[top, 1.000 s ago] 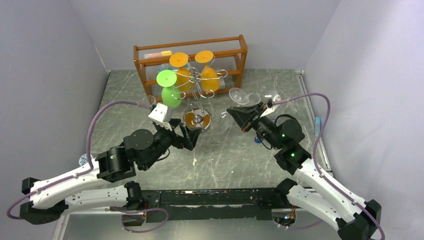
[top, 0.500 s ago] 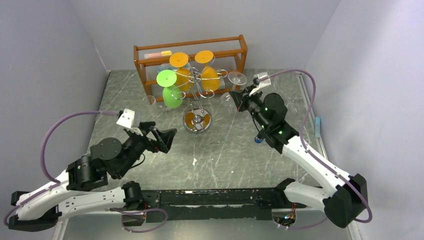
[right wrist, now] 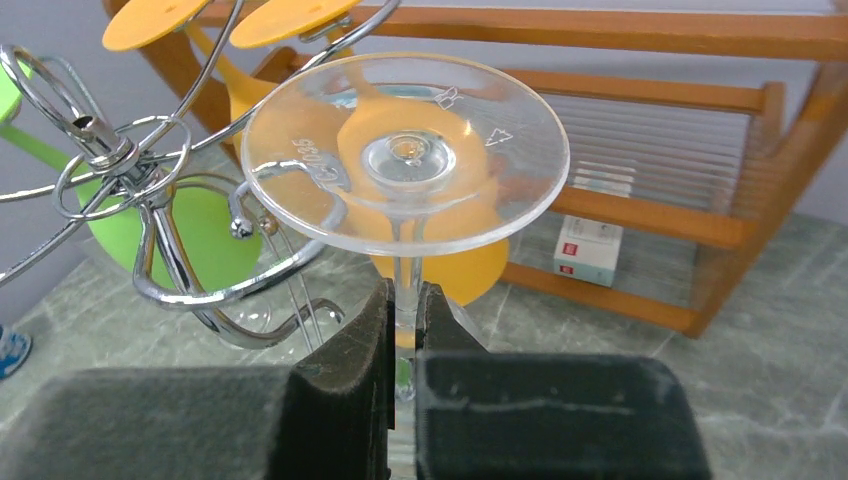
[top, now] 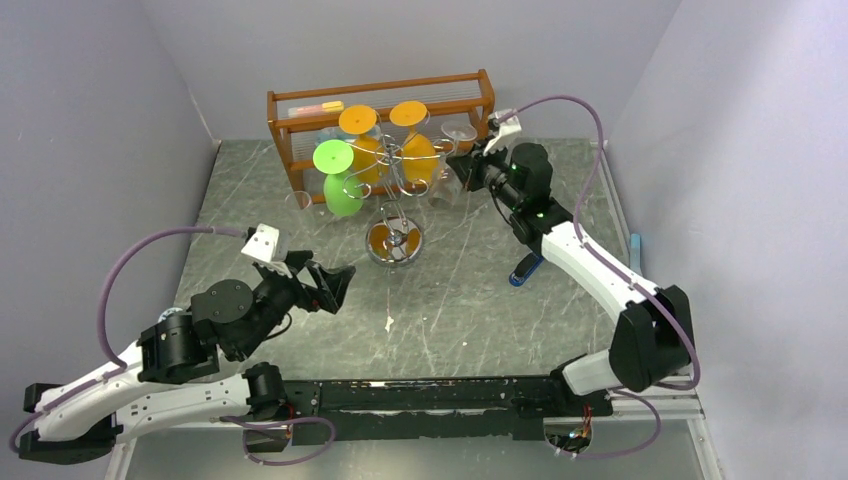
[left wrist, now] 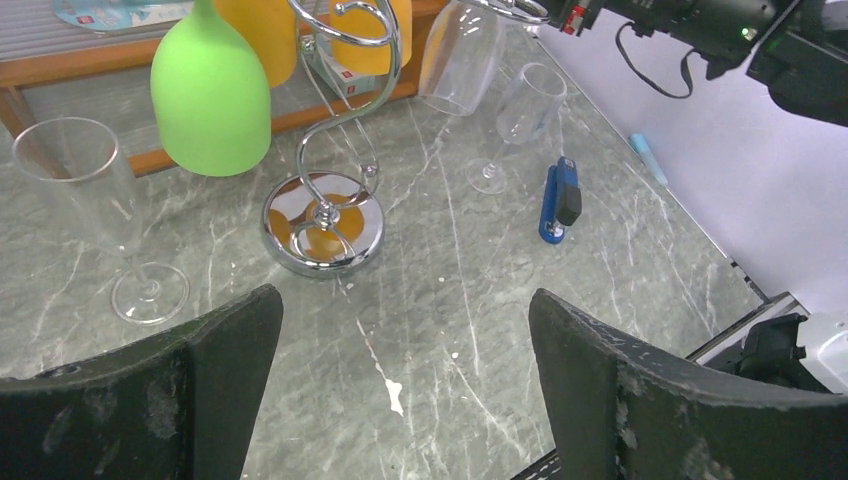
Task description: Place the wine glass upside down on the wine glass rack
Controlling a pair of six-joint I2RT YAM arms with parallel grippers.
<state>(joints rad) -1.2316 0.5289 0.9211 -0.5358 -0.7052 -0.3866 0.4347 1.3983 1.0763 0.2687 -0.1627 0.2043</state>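
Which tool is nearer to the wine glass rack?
Right. The right tool, shut on the wine glass, is beside the curled arms of the rack; the left tool hangs open over the table, apart from the rack's base.

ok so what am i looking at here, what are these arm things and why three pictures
These are two robot arms bolted to a table. The wide picture comes from a camera overhead; the other two from cameras on each wrist, hence the black fingers at the bottom. The right gripper pinches the stem of a clear wine glass, upside down, at the silver wire rack, where a green glass and two orange glasses hang. The left gripper is open and empty. Two more clear glasses and a small blue object rest on the table.
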